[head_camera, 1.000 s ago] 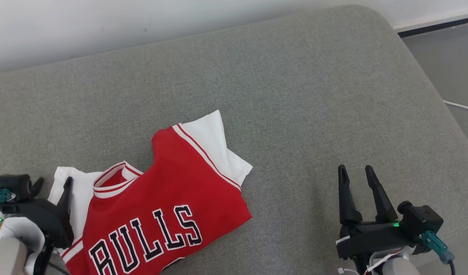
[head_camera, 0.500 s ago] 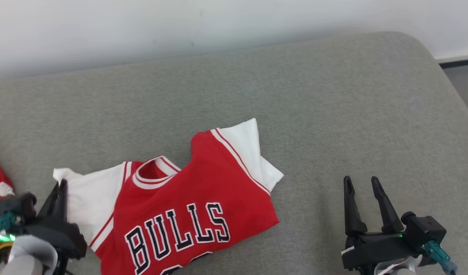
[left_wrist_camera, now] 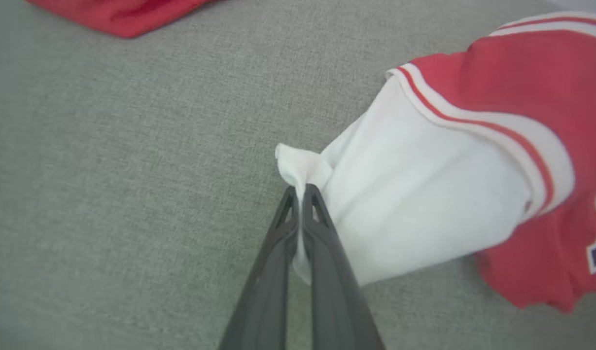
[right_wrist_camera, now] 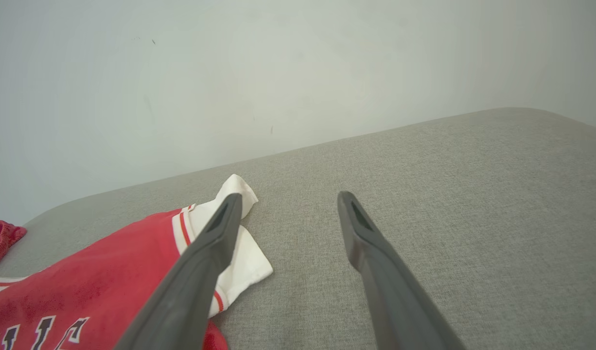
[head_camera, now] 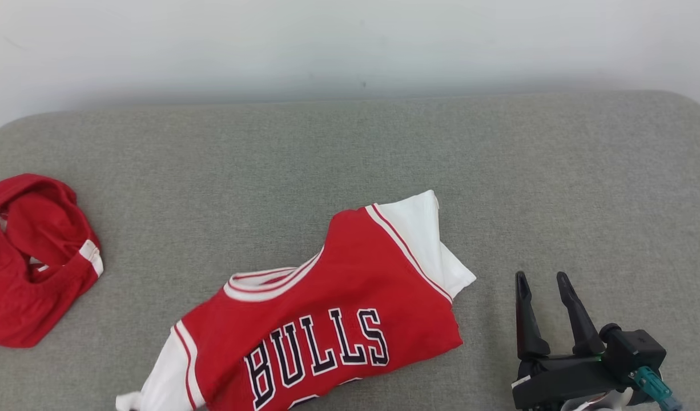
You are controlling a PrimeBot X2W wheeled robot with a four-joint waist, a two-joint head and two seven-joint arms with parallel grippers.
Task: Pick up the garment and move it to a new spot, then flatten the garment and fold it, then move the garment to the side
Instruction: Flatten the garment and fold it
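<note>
The garment point(head_camera: 338, 308) is a red jersey with white sleeves and dark "BULLS" lettering, lying on the grey cushion. In the left wrist view my left gripper point(left_wrist_camera: 302, 192) is shut on the tip of one white sleeve point(left_wrist_camera: 414, 194), pinching a fold of cloth between its fingers. That sleeve shows at the bottom edge of the head view point(head_camera: 156, 382). My right gripper point(head_camera: 542, 278) stands open to the right of the jersey, off the cloth. In the right wrist view its fingers point(right_wrist_camera: 215, 243) frame bare cushion, with the other white sleeve point(right_wrist_camera: 239, 243) just behind the left one.
A second red garment point(head_camera: 30, 262) lies crumpled at the left of the grey cushion point(head_camera: 555, 171), also seen as a red patch point(left_wrist_camera: 128, 14) in the left wrist view. A pale wall point(head_camera: 350, 45) runs behind the cushion's far edge.
My left gripper has shut on the white sleeve tip. The head camera has swung left, so the whole picture shifted right and the second red garment came into view. The right gripper stays open.
</note>
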